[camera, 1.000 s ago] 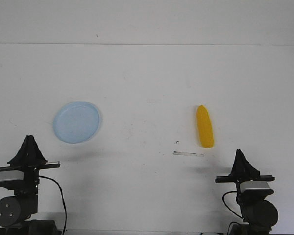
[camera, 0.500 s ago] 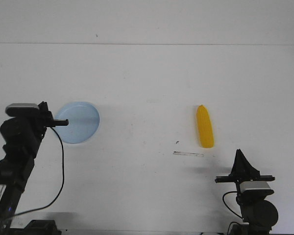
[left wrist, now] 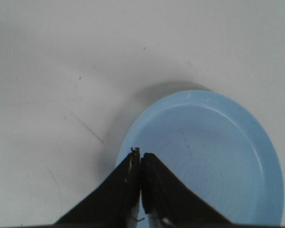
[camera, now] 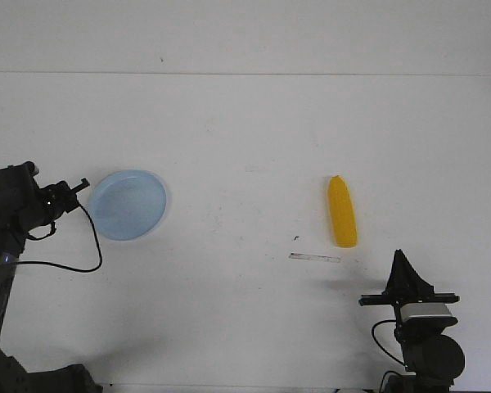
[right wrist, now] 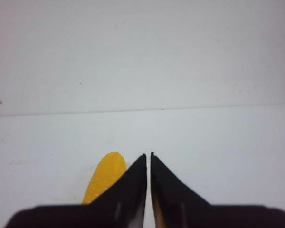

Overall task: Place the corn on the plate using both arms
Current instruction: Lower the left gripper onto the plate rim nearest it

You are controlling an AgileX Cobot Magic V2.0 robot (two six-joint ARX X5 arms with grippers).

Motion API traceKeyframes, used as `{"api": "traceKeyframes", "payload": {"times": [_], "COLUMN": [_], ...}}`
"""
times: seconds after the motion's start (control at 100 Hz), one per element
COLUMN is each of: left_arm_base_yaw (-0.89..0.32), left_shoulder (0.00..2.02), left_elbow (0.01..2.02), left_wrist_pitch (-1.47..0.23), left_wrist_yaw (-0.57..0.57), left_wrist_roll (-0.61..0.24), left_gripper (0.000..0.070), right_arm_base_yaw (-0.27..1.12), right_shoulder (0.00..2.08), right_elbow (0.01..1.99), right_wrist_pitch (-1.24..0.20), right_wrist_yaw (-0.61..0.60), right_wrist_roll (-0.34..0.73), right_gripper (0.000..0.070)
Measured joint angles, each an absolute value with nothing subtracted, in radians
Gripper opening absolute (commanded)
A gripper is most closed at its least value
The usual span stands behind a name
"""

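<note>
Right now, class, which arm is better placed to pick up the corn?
The right. Its gripper sits just short of the corn, while the left gripper is across the table at the plate.

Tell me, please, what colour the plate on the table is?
The plate is pale light blue, plain without pattern; the left wrist view shows it best.

One pale blue plate [camera: 129, 205] and one yellow corn cob [camera: 342, 211] are seen on a single white surface [camera: 245, 147]. Two black robot arms are counted, one at the left [camera: 8, 237] and one at the right [camera: 421, 336], each fitted with one claw: the left claw [left wrist: 140, 154] and the right claw [right wrist: 148, 156]. One thin pale strip [camera: 314, 258] is also noted near the corn.
</note>
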State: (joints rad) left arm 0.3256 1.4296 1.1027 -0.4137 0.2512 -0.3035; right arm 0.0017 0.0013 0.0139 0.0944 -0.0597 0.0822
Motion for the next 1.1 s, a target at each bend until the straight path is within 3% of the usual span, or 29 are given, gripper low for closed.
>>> {"api": "traceKeyframes", "payload": {"times": [0.19, 0.28, 0.4, 1.1], "left_arm_base_yaw": [0.405, 0.41, 0.408, 0.345], "left_shoulder": [1.492, 1.516, 1.557, 1.639], "left_elbow": [1.103, 1.103, 1.103, 1.103], "left_wrist_pitch": [-0.509, -0.537, -0.544, -0.505], "left_wrist_yaw": [0.276, 0.336, 0.396, 0.397], "left_wrist_roll": [-0.333, -0.332, -0.332, -0.332], "left_gripper": [0.0012, 0.0139, 0.0209, 0.0199], "right_arm_base_yaw": [0.002, 0.002, 0.002, 0.002], "right_shoulder": [0.001, 0.001, 0.001, 0.001], "right_elbow": [0.014, 0.014, 0.014, 0.014], "right_wrist_pitch": [0.094, 0.094, 0.094, 0.094], "right_wrist_yaw": [-0.06, -0.06, -0.06, -0.06], "right_wrist_roll": [0.082, 0.082, 0.082, 0.082], "right_gripper": [0.0013, 0.0013, 0.0013, 0.0013]}}
